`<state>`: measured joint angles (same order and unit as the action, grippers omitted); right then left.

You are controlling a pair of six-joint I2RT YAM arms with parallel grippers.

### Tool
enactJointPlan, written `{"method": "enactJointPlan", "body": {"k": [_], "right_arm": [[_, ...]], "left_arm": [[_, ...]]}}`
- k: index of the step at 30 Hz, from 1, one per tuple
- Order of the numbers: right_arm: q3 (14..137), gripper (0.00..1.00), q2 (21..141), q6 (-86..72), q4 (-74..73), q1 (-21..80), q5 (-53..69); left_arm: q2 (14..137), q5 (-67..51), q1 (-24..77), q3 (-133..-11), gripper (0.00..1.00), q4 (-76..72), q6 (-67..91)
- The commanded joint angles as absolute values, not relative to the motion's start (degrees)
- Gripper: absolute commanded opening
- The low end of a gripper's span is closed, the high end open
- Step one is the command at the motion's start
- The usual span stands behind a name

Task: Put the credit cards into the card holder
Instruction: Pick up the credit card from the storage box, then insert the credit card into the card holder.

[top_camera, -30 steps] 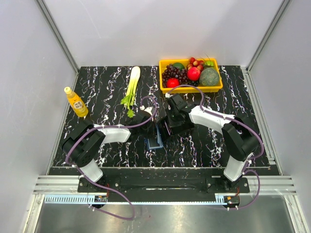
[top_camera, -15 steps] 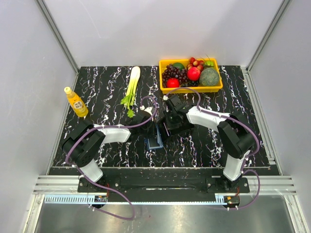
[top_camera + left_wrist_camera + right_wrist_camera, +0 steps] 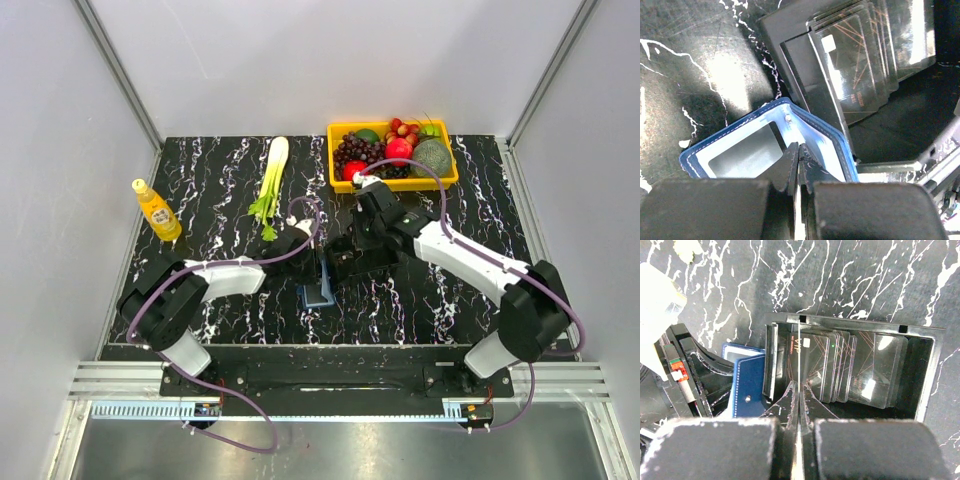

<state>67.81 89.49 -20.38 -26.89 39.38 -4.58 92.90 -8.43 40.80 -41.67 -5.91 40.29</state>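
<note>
R hand (image 3: 798,390) prob. pinches card (image 3: 798,350) near card holder (image 3: 747,385).

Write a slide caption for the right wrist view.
Right gripper pinches one credit card edge-on over the black tray of fanned cards, blue card holder beside it.

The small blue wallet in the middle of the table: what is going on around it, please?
The left arm has its jaws shut on the pale blue inside of the small dark navy-blue folding card holder, keeping it open on the black marble-patterned table. The right arm has its jaws shut on one thin card, seen edge-on, above the black open rectangular tray, where a row of dark credit cards stands. No card shows inside the holder yet.
</note>
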Motion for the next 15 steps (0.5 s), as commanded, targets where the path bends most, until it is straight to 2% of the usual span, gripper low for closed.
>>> {"method": "enactJointPlan", "body": {"k": [1, 15], "right_arm": [[68.2, 0.0, 86.3, -20.7, -27.9, 39.7, -6.4], [61.8, 0.0, 78.8, -30.3, -23.6, 39.8, 5.7]], "left_arm": [[88.4, -9.5, 41.0, -44.2, 0.03, -7.1, 38.9], [89.2, -12.4, 42.4, -45.0, 0.04, -9.1, 39.9]]}}
